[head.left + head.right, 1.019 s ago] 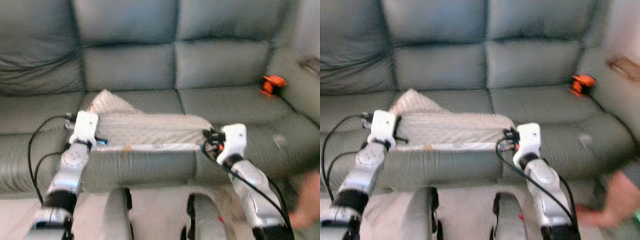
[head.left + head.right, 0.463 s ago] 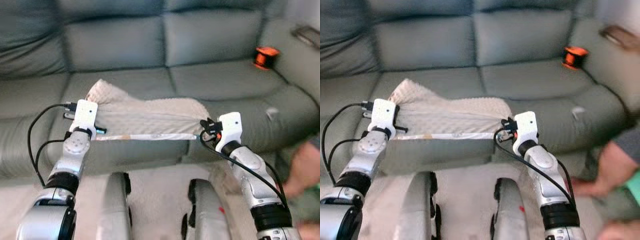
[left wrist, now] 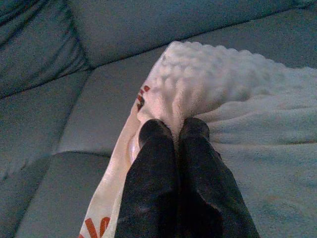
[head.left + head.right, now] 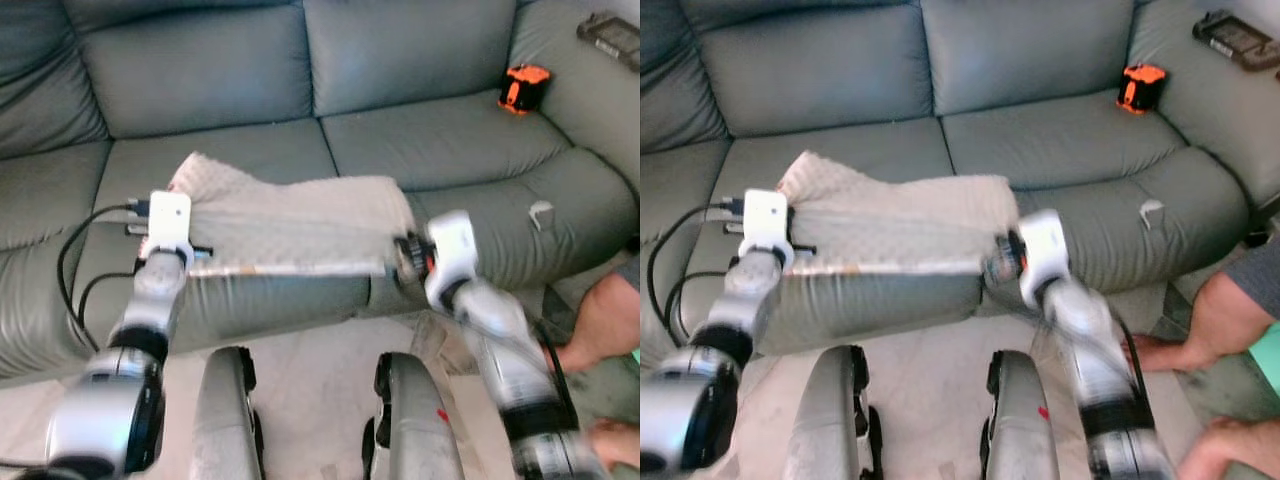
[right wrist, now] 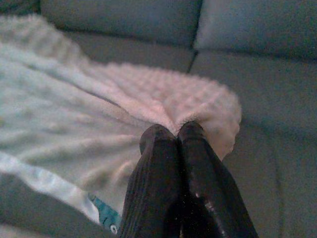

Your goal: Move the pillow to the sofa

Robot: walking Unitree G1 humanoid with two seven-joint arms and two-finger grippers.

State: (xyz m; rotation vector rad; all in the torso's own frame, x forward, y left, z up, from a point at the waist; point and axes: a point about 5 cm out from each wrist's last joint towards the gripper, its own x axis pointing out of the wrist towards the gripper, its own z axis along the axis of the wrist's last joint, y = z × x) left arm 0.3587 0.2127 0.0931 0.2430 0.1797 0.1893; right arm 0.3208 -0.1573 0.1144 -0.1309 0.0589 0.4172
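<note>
Cream, bumpy-textured pillow (image 4: 290, 225) is stretched out flat with its long axis running side to side over the front of the sofa (image 4: 420, 140) seat. Left tool (image 3: 173, 130) is pinched shut on one end, right tool (image 5: 171, 131) pinched shut on the other, so neither arm's nearer. It looks limp and soft, with a printed strip along its near edge.

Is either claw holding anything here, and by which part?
Both hold the cream, bumpy-textured pillow: left claw pinches one end's edge, right claw pinches the opposite end's edge.
</note>
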